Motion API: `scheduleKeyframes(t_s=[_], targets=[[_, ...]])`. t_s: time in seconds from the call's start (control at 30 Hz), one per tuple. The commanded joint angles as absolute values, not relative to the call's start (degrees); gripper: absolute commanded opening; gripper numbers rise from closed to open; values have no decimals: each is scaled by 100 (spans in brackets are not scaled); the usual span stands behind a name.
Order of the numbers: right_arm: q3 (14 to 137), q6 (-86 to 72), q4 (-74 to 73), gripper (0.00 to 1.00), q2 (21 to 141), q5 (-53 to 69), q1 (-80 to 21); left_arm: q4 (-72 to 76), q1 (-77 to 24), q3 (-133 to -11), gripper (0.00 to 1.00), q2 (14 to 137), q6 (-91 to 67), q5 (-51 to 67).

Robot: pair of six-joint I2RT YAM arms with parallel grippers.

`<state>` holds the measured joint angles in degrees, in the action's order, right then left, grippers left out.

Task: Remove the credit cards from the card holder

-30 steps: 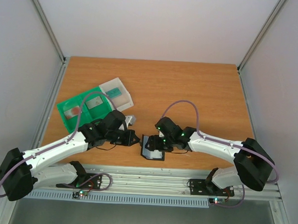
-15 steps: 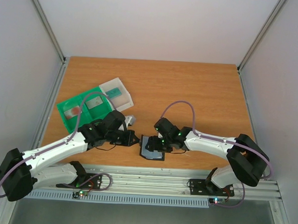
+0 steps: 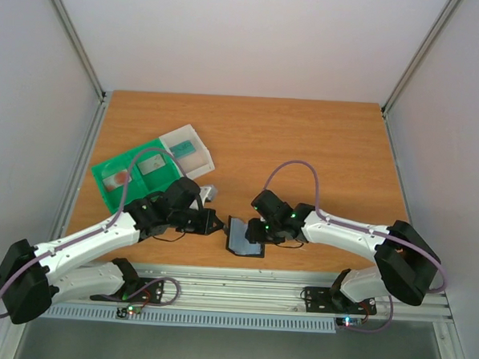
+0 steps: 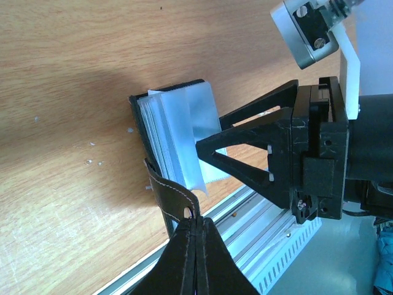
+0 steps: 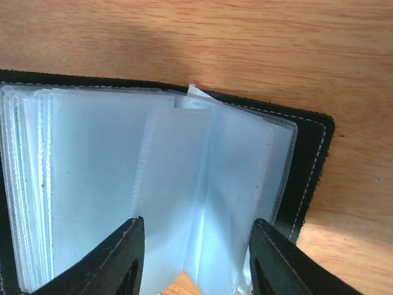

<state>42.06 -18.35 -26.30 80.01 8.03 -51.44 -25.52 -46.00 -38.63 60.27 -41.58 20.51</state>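
Note:
The black card holder (image 3: 244, 238) lies open at the table's near edge, its greyish-blue sleeves (image 5: 123, 178) fanned upward. My left gripper (image 4: 196, 222) is shut on the holder's small stitched tab (image 4: 171, 192). My right gripper (image 5: 196, 252) hangs over the sleeves with its jaws apart, one loose sleeve leaf standing between the fingers (image 5: 126, 258). A white corner (image 5: 195, 92) pokes out behind the sleeves. In the top view, credit cards lie in the tray: a teal one (image 3: 191, 150), a grey one (image 3: 153, 165) and a red-pink one (image 3: 122, 176).
The green-and-white sorting tray (image 3: 107, 185) sits at the left, behind my left arm. A small grey camera is mounted on that arm. The metal rail (image 3: 234, 288) runs just past the holder at the table's near edge.
The right gripper's jaws have drawn closer together over the sleeves, and more of the blue inside shows. The left gripper has kept its hold on the tab.

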Motion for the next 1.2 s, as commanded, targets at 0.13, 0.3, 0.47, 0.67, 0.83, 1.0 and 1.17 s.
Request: scheduleKeyframes(t_s=[0.13,0.3,0.47,0.67,0.83,1.0,1.17], targets=[[4257,-1775,-2795,36,7866,594,-5193,-2443,-4604,-3777,0,5933,-4129,1995],[4389,-1825,-2984,34,7615,638,-5194,-2444,-4599,-3784,0,5942,-4131,1995],[4454,-1902,-2874,50,7479,932,-5192,-2422,-4600,-3781,0,5942,-4146,1995],[4421,-1998,-2420,55,7717,1342,-5208,-2415,-4599,-3775,0,5955,-4148,1995],[4433,-2020,-2163,60,7995,1527,-5230,-2408,-4602,-3764,0,5959,-4155,2001],[4432,-2065,-1957,66,8196,1721,-5238,-2408,-4597,-3766,0,5950,-4157,2004],[4418,-2043,-1927,67,8366,1688,-5238,-2405,-4601,-3755,0,5941,-4157,2004]])
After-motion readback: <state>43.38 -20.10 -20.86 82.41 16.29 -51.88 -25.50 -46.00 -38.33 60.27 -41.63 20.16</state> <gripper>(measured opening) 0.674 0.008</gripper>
